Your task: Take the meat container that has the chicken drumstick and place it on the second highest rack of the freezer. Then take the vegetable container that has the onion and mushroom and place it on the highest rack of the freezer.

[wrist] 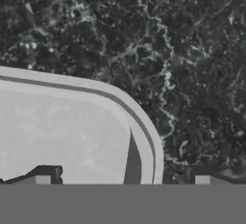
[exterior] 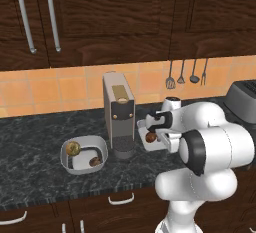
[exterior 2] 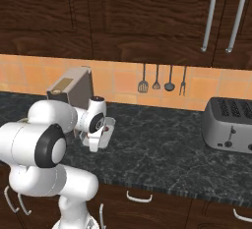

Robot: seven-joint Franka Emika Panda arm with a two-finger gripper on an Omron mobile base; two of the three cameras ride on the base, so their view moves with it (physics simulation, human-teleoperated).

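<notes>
You are holding the gripper (wrist: 122, 180) open, low over the rim of the meat tray (exterior: 155, 144) on the counter (exterior: 40, 142). The drumstick (exterior: 151, 137) is lying inside. The vegetable tray (exterior: 84, 153) with onion (exterior: 73, 148) and, it seems, mushroom (exterior: 94, 161) is sitting beyond the coffee machine (exterior: 119, 114).

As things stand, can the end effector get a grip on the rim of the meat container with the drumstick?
Probably yes. The open end effector hangs right over the meat container, its fingertips straddling the near rim, with bare counter beyond. Nothing sits between the fingertips and the rim; the coffee machine stands off to the side.
</notes>
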